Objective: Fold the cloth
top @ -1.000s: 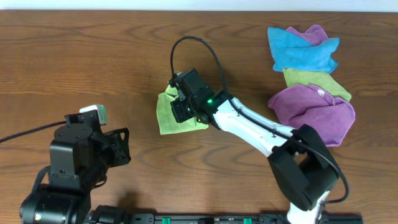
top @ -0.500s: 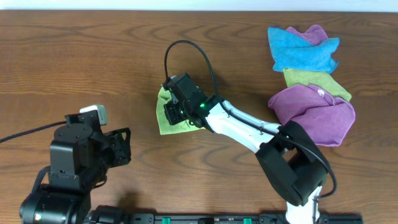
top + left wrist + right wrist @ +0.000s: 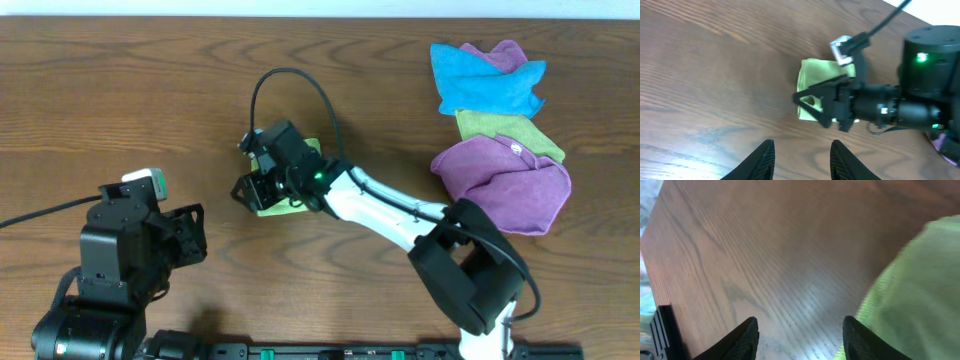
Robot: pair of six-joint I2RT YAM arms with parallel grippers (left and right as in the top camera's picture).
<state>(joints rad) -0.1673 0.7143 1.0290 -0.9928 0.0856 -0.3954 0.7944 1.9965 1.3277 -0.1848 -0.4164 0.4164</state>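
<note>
The lime cloth (image 3: pixel 278 208) lies bunched small on the wooden table near the middle, mostly hidden under the right arm's wrist. In the left wrist view the cloth (image 3: pixel 816 70) shows behind the right gripper's black fingers (image 3: pixel 812 95). My right gripper (image 3: pixel 246 188) hangs at the cloth's left edge, open. In its own view the right gripper (image 3: pixel 800 332) has only bare wood between its jaws, and the cloth (image 3: pixel 920 280) lies beside its right finger. My left gripper (image 3: pixel 196 235) stays at the lower left, apart from the cloth. It too stands open and empty (image 3: pixel 802 152) over bare wood.
A pile of other cloths sits at the back right: a blue cloth (image 3: pixel 485 82), an olive-green cloth (image 3: pixel 508 130) and a purple cloth (image 3: pixel 500 178). The right arm's black cable (image 3: pixel 290 78) loops above the lime cloth.
My right gripper has moved left across the cloth and opened. The cloth now shows smaller beneath it. The left arm has barely moved.
</note>
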